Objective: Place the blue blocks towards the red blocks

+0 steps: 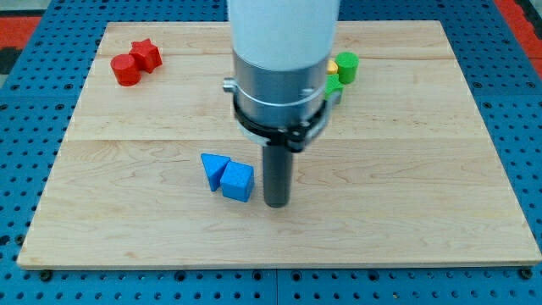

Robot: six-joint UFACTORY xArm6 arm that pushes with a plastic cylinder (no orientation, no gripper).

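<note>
Two blue blocks sit touching at the board's lower middle: a blue wedge (213, 170) on the left and a blue cube (238, 181) on its right. My tip (277, 203) rests on the board just right of the blue cube, a small gap apart. A red cylinder (127, 69) and a red star (146, 54) sit together at the view's top left, far from the blue blocks.
The arm's wide white and grey body (282, 59) covers the board's upper middle. A green cylinder (345, 65), part of a second green block (333, 86) and a sliver of a yellow block (328, 65) show at its right edge.
</note>
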